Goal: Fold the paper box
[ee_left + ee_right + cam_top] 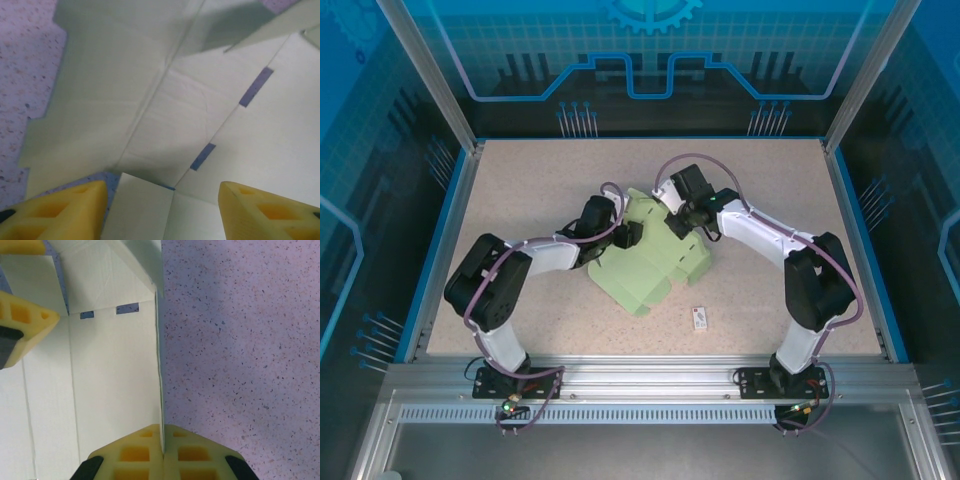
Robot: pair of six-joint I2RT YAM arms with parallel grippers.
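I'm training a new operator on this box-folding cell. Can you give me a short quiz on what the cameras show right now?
1. True or false: the right gripper has its jaws shut on an edge of the paper box.
2. Pick one: the small white tag lies A) on top of the paper box; B) on the bare table, apart from the box on its near side; C) against the far wall.
3. Fill in the gap: the left gripper hangs over the card with its jaws ____.

Key: 1 true; 2 B; 3 open.
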